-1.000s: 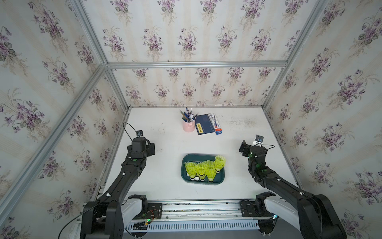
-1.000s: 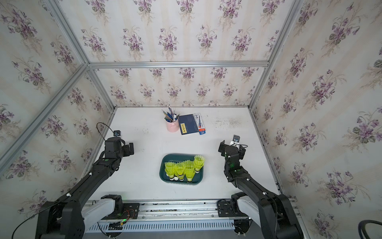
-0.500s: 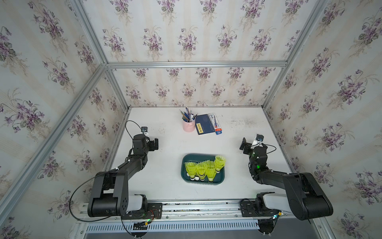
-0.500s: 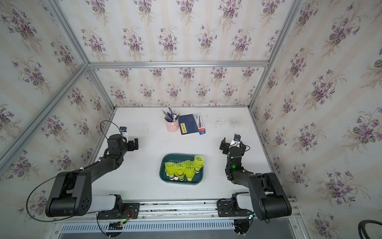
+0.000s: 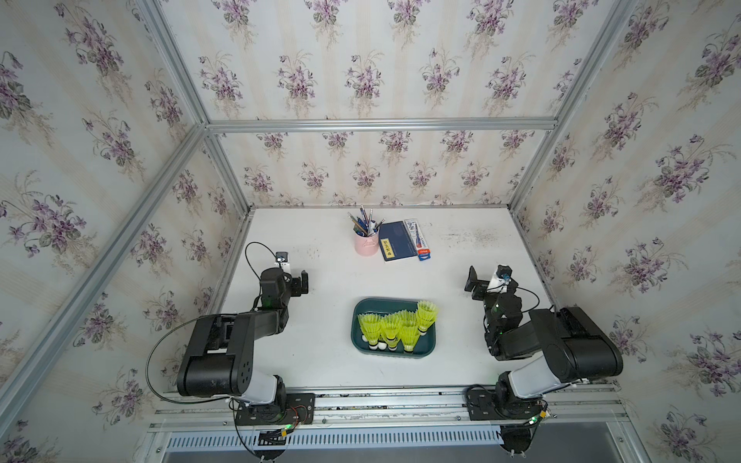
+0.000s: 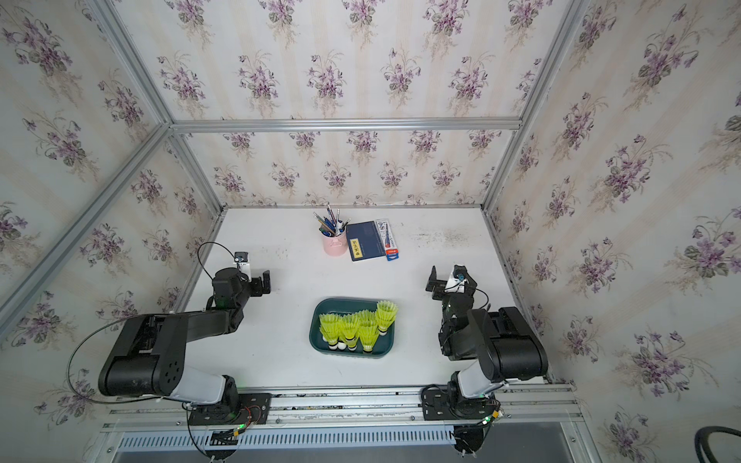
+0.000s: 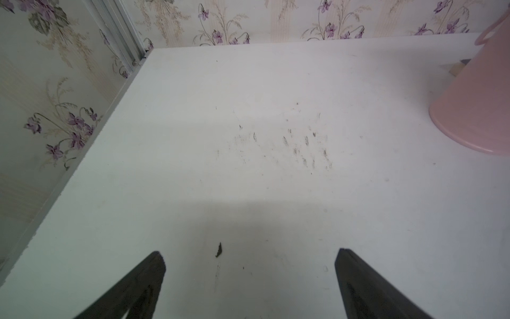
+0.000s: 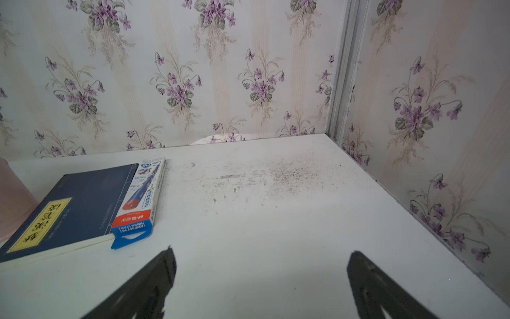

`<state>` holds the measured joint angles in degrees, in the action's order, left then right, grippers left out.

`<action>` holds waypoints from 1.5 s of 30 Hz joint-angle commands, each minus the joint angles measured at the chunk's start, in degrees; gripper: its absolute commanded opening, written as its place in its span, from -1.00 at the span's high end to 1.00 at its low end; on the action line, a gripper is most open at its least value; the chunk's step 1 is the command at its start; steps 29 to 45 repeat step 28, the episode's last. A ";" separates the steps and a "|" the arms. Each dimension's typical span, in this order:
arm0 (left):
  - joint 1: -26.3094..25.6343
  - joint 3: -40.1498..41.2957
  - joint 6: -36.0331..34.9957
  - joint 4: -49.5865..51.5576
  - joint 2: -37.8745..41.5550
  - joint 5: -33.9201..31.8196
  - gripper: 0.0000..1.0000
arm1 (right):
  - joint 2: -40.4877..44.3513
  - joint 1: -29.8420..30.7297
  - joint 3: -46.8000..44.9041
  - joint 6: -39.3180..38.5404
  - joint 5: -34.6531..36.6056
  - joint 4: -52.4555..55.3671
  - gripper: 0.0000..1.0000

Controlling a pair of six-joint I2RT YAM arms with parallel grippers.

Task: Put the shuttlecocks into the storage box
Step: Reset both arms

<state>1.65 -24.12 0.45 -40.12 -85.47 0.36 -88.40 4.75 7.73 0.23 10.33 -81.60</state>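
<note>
Several neon yellow-green shuttlecocks (image 5: 395, 326) (image 6: 357, 326) stand bunched, skirts up, inside the dark teal storage box (image 5: 358, 320) (image 6: 316, 322) at the table's front middle. No shuttlecock lies loose on the table in either top view. My left gripper (image 5: 300, 284) (image 6: 262, 284) (image 7: 250, 251) hangs open and holds nothing, well to the left of the box. My right gripper (image 5: 475, 285) (image 6: 434, 285) (image 8: 262, 250) is open too, off to the box's right. Both wrist views show only bare white table between the fingers.
A pink pen cup (image 5: 366, 244) (image 7: 474, 110) stands at the back middle. Beside it lie a dark blue notebook (image 5: 395, 240) (image 8: 74, 207) and a blue-and-white pen box (image 5: 417, 240) (image 8: 140, 204). Flowered walls close three sides. Both arms are folded with elbows high near the front rail.
Both arms have folded back toward their bases, elbows held high. The grippers shifted only slightly and stayed open. The shuttlecocks and box have not moved.
</note>
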 commanded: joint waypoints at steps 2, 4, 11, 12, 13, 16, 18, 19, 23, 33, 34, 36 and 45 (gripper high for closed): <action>-0.16 -0.27 -0.16 -2.38 -0.22 -1.04 -1.00 | -0.45 -1.06 4.00 0.96 -1.50 4.46 -1.00; -0.16 -0.27 -0.12 -2.29 -0.15 -0.98 -1.00 | 0.13 -1.11 5.22 1.27 -1.28 8.92 -1.00; -0.38 -0.13 -0.27 -2.33 0.04 -1.41 -1.00 | 0.09 -1.06 4.51 0.99 -1.19 7.10 -1.00; -0.42 -0.17 -0.26 -2.33 -0.01 -1.46 -0.99 | -0.17 -1.06 4.41 0.91 -1.12 6.56 -1.00; -0.46 -0.15 -0.27 -2.33 -0.03 -1.50 -1.00 | 0.03 -1.06 4.39 0.91 -1.10 6.70 -1.00; -0.48 -0.20 -0.29 -2.33 0.02 -1.50 -1.00 | -0.04 -1.06 4.41 0.91 -1.17 6.72 -1.00; -0.42 -0.16 -0.27 -2.34 0.03 -1.50 -0.99 | -0.03 -1.06 4.40 0.91 -1.19 6.63 -1.00; -0.42 -0.22 -0.27 -2.33 0.04 -1.50 -0.99 | -0.07 -1.06 4.42 0.91 -1.17 6.68 -1.00; -0.43 -0.22 -0.27 -2.24 -0.09 -1.50 -1.00 | -0.35 -1.06 5.12 1.03 -1.54 7.73 -1.00; -0.52 -0.22 -0.30 -2.23 0.01 -1.59 -1.00 | -0.07 -1.06 4.52 0.98 -1.55 6.92 -1.00; -0.52 -0.22 -0.30 -2.23 0.01 -1.59 -1.00 | -0.07 -1.06 4.52 0.98 -1.55 6.92 -1.00; -0.52 -0.22 -0.30 -2.23 0.01 -1.59 -1.00 | -0.07 -1.06 4.52 0.98 -1.55 6.92 -1.00; -0.52 -0.22 -0.30 -2.23 0.01 -1.59 -1.00 | -0.07 -1.06 4.52 0.98 -1.55 6.92 -1.00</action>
